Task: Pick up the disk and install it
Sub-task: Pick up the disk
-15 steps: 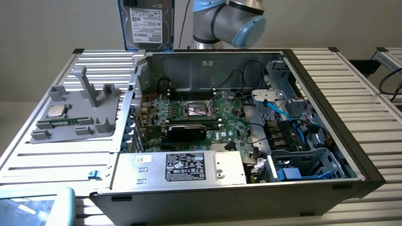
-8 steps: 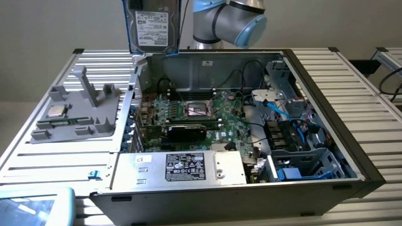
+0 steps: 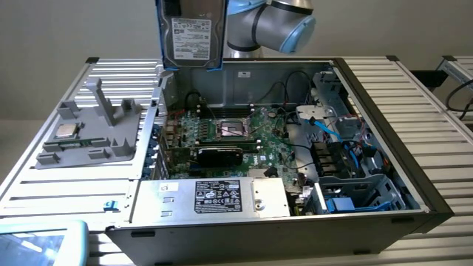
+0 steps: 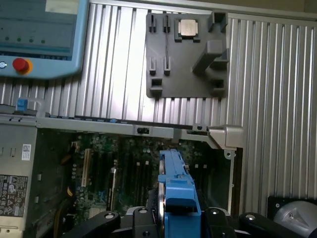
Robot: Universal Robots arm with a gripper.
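The disk (image 3: 190, 34), a silver-grey drive with a white label in a bright blue frame, hangs upright in the air above the back corner of the open computer case (image 3: 384, 138), on the exterior view's left. In the wrist view I look down its thin blue edge (image 4: 177, 188). My gripper (image 4: 178, 220) is shut on the disk, with one black finger (image 4: 141, 220) pressed against each side. Below it lies the motherboard (image 4: 124, 173).
A grey power supply box (image 3: 214, 197) with a black label fills the case's near side. The drive cage (image 3: 355, 194) with blue parts sits at the exterior view's right. A grey fixture (image 3: 92, 133) holds a processor chip (image 3: 68, 132). A teach pendant (image 4: 39, 34) lies on the ribbed table.
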